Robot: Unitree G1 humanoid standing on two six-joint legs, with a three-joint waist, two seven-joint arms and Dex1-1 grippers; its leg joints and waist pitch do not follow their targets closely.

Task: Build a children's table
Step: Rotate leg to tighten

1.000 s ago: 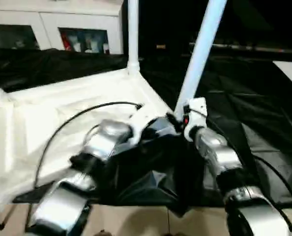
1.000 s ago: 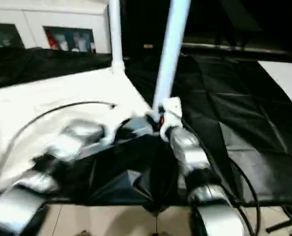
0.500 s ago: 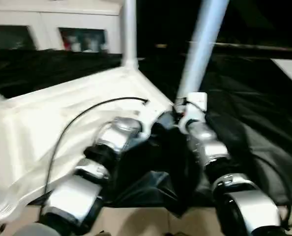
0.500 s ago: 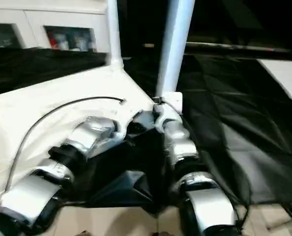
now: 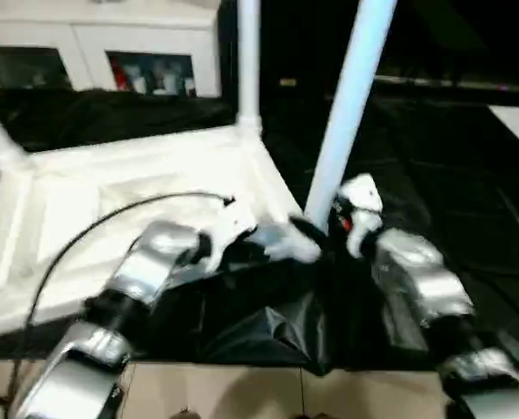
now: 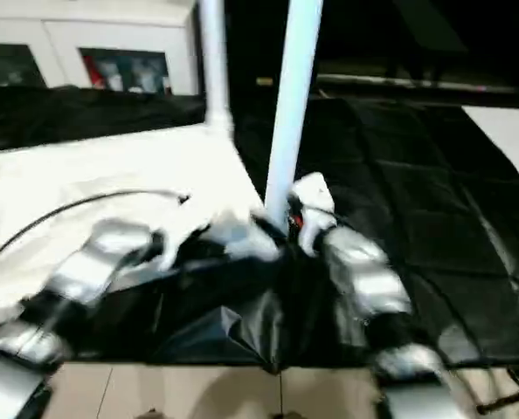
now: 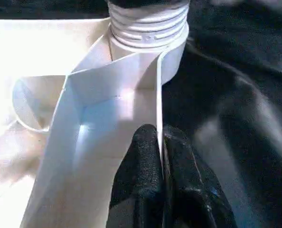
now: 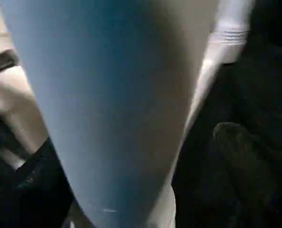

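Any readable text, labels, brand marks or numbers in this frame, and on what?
None can be read.
Cabinet: colourful items behind the glass door, too blurred to read.
Right gripper: a small red mark near the wrist, no legible characters.
Table top and near leg: plain white.

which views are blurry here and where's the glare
Left and right eye views: motion smear on both forearms and the right gripper. Left wrist view: the table top's rim and left gripper's fingers read crisply, with glare washing out the underside. Right wrist view: the leg looms soft, out of focus.
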